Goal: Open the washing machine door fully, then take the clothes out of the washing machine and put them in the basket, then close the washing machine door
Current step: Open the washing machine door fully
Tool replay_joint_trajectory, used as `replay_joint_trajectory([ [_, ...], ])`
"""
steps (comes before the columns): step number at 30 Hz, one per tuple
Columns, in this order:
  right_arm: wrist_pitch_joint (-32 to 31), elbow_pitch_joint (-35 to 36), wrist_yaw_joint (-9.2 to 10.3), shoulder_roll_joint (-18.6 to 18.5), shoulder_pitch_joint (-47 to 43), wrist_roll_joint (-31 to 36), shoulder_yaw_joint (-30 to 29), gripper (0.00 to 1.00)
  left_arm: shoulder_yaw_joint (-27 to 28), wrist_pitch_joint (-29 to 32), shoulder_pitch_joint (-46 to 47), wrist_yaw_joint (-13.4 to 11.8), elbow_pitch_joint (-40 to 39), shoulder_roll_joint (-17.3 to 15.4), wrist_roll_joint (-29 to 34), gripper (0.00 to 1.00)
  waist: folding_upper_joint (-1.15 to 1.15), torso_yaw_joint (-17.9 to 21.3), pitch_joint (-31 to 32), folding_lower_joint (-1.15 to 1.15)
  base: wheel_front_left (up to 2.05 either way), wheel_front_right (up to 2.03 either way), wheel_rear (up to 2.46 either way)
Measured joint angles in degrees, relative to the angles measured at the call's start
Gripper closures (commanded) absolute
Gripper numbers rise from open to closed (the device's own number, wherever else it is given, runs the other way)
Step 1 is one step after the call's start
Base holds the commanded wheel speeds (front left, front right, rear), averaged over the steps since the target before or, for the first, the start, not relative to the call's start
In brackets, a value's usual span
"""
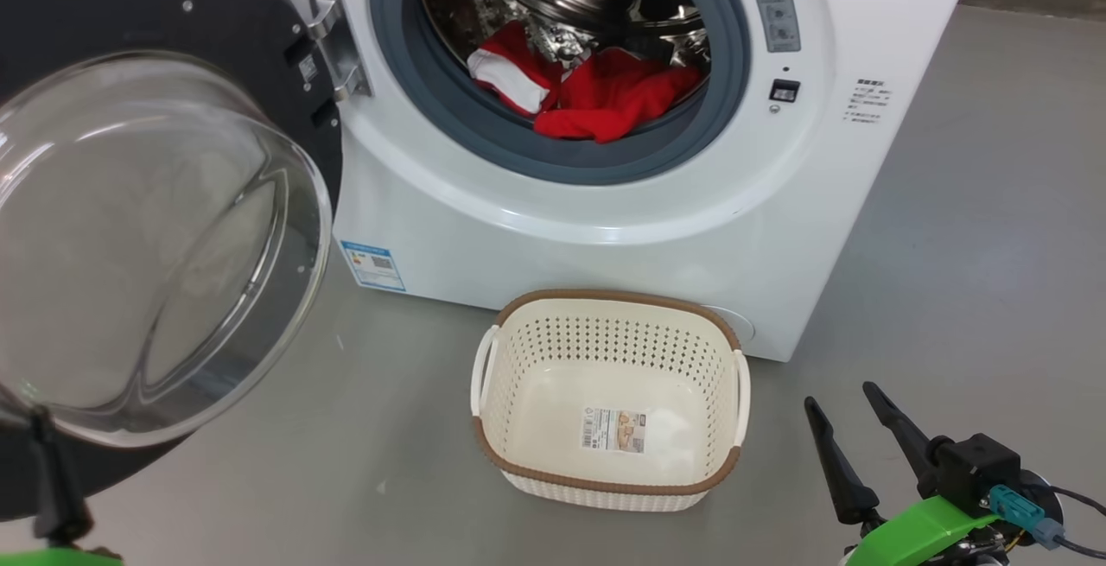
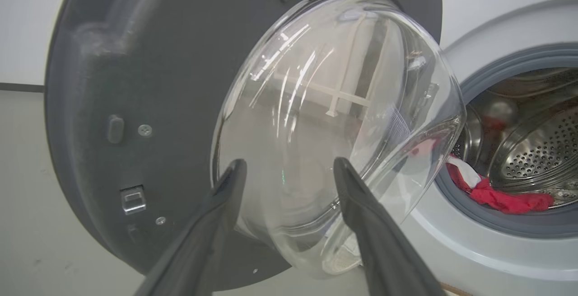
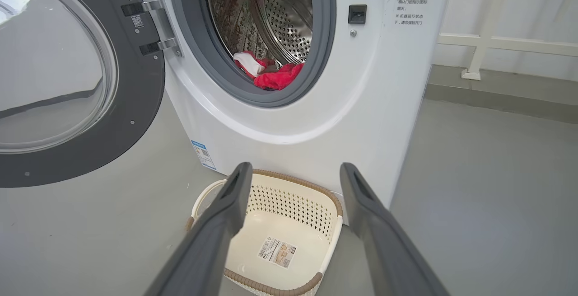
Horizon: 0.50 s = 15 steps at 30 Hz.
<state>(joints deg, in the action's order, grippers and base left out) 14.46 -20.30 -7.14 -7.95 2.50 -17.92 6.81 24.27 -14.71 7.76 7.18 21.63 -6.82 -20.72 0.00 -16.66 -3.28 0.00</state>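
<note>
One step of three is looking done: round black-ringed glass door hanging open just ahead of spread, empty left jaws. Red-and-white fabric clothes are lying inside white washing machine, well beyond spread right jaws; cream perforated plastic basket, nearer them, is sitting unfilled.

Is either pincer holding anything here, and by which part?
Nothing is held. The left pincer is open before the glass of the washing machine door; the right pincer is open and empty near the basket.
</note>
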Motion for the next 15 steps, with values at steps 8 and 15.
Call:
replay_joint_trajectory([
  [8, 0.00, 0.42, 0.00, 0.76, -0.37, -0.01, -1.31, 0.00, -5.71, 0.00, -5.11, -0.01, -5.11, 2.33, 1.08, 0.00, 0.00, 2.28, 1.06, 0.00, 0.00, 0.00, 0.00],
  [15, 0.00, 0.91, 0.00, 0.80, -1.33, -0.01, -2.97, 0.00, -10.35, 0.00, -7.01, -0.01, -7.37, 2.40, 0.44, 0.00, 0.00, 4.52, 1.22, 0.00, 0.00, 0.00, 0.00],
])
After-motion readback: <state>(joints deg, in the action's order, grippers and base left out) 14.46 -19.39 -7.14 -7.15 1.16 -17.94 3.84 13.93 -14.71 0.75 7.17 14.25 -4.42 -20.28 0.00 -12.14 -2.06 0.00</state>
